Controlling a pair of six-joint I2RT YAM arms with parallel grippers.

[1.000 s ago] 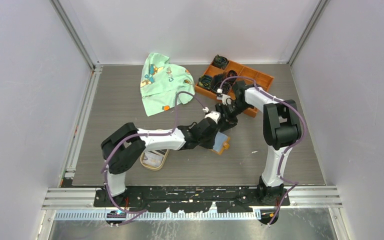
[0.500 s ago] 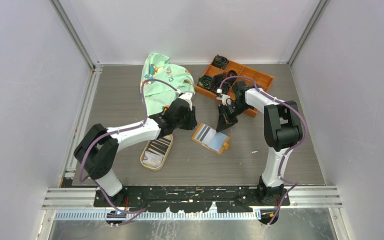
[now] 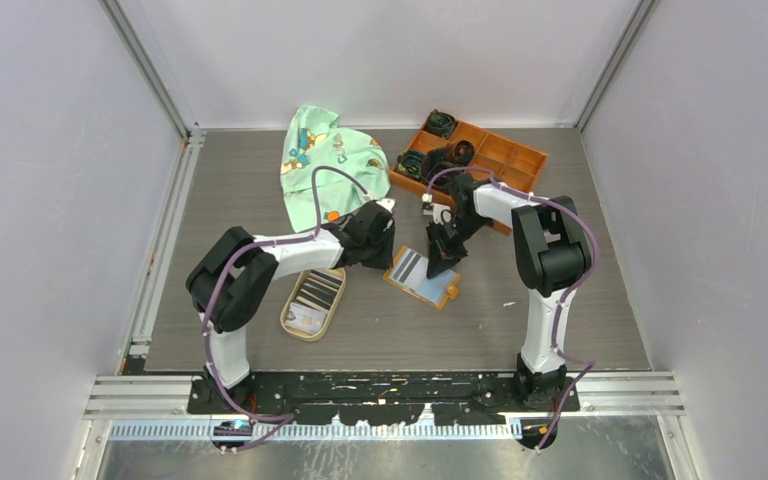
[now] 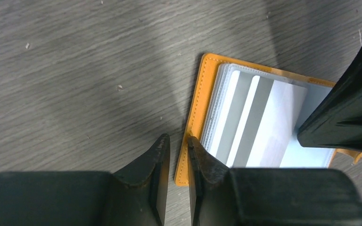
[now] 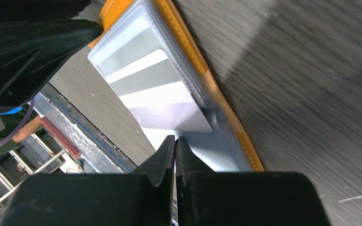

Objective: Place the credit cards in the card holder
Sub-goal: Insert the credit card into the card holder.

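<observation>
1 card holder (image 3: 420, 280) under right claw (image 5: 175, 143)

1. The card holder (image 3: 422, 277) lies open on the counter (image 3: 575, 321) (a card (image 4: 250, 117) sits in its slot).
2. To its left is the dish (image 3: 287, 318), with credit cards (image 3: 315, 295) inside.
3. Behind it lie the cloth (image 3: 320, 170) leftward and the tray (image 3: 520, 160) rightward.
4. The left gripper (image 4: 176, 141) is at its left edge; the right gripper (image 5: 175, 139) is over its inside.

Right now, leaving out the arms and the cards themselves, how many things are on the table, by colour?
Orange: 2, the card holder and the compartmented tray
Green: 1, the cloth
Tan: 1, the oval dish
Total: 4
</observation>
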